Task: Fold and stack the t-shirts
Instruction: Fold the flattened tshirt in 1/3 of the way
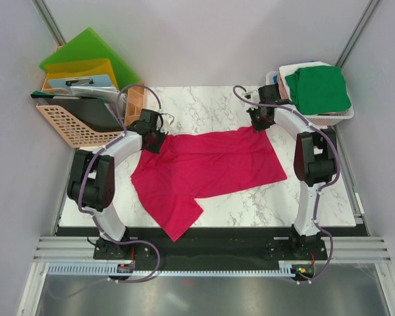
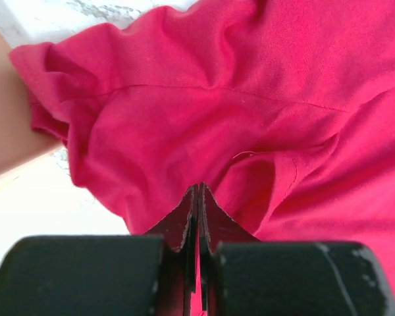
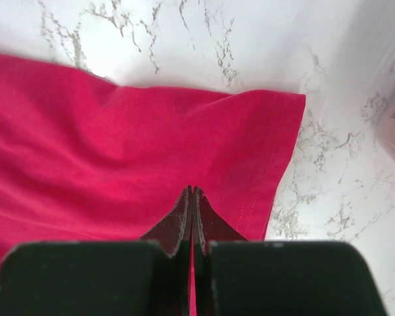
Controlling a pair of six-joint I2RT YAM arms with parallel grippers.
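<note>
Folding looks barely begun in the top view; the crimson t-shirt (image 1: 210, 164) lies spread and rumpled on the marble table (image 1: 204, 99), no stack shows, and a green t-shirt (image 1: 318, 89) waits in the white basket (image 1: 345, 115) at the far right; the left gripper (image 1: 153, 139) sits at the crimson shirt's far left corner, the right gripper (image 1: 258, 125) at its far right corner. Left wrist view: jaws closed, pinching a ridge of crimson cloth between the tips. Right wrist view: jaws closed on the cloth just inside the stitched hem, near the corner.
</note>
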